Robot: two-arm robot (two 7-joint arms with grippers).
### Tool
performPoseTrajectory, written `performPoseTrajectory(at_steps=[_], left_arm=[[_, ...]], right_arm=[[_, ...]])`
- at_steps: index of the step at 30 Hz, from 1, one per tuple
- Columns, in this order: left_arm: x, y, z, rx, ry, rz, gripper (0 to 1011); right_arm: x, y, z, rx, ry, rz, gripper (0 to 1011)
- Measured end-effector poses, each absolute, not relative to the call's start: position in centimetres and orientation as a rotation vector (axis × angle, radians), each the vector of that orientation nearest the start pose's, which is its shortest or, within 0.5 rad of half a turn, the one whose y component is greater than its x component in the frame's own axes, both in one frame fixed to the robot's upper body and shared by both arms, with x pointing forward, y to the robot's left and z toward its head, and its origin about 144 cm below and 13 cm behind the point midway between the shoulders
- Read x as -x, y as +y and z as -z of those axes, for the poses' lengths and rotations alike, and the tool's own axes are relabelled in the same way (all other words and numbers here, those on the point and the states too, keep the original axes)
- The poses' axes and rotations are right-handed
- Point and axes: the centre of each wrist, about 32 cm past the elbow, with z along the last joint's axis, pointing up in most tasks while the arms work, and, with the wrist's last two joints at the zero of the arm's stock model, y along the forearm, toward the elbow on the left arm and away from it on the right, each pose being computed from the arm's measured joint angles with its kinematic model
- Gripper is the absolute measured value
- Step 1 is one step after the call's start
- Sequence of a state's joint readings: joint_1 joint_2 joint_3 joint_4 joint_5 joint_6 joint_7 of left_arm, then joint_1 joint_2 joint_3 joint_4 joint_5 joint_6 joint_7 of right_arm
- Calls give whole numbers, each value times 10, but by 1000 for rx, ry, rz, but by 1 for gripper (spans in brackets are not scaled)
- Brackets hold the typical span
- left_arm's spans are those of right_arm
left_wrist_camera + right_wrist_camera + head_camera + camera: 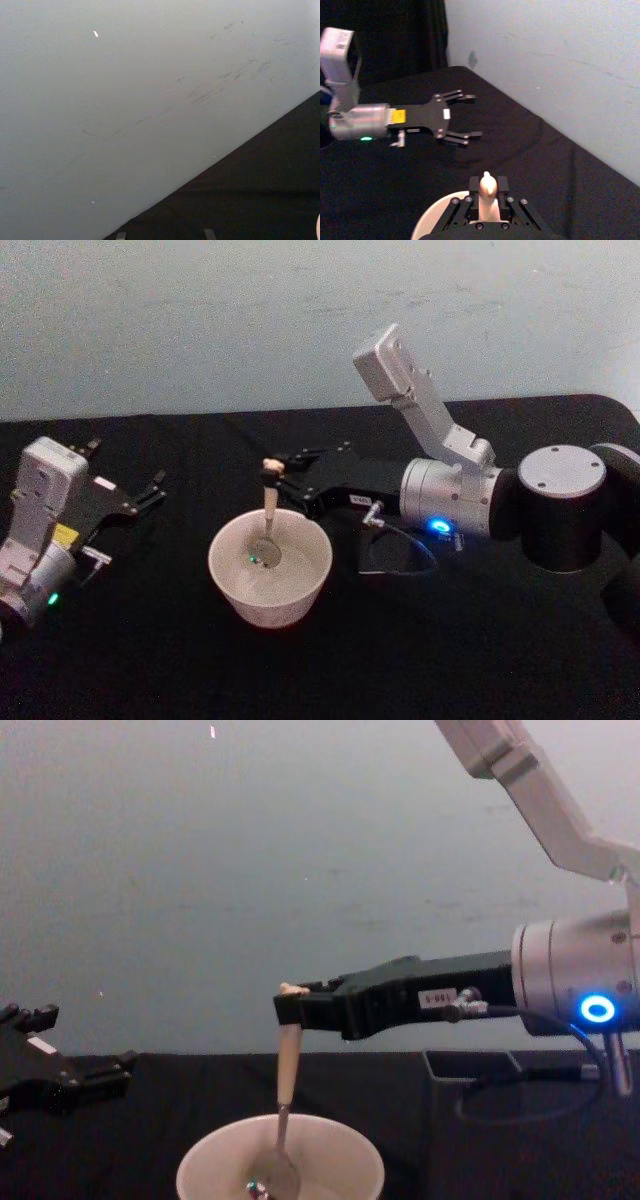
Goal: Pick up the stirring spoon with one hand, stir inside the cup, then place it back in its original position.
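Hanging from right tool [276, 476], shiny stirring spoon [269, 522] reaches into round cup [268, 606].

surface: black table [150, 660] | on it: cream cup [272, 602]; dark holder [440, 1065]

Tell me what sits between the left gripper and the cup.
Nothing stands there: in the head view a bare stretch of black table runs from the open left gripper to the cup.
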State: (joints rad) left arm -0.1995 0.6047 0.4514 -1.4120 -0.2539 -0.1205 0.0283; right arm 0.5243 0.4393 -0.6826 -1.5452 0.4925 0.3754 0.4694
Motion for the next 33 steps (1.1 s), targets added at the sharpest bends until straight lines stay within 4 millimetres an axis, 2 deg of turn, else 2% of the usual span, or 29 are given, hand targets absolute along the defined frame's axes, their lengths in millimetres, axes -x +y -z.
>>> performPoseTrajectory(at_steps=[9,20,33], left_arm=[[-489,310,-1140,-304,-285,-1248,1001],[-489,310,-1140,-304,-285,-1248,1001],[-489,310,-1140,-305,-285,-1248,1002]], right_arm=[[-543,-182,-1251,294,41,575,211],[-530,-201,-1250,321,45,523,211],[-518,-191,-1250,313,60,448,211]])
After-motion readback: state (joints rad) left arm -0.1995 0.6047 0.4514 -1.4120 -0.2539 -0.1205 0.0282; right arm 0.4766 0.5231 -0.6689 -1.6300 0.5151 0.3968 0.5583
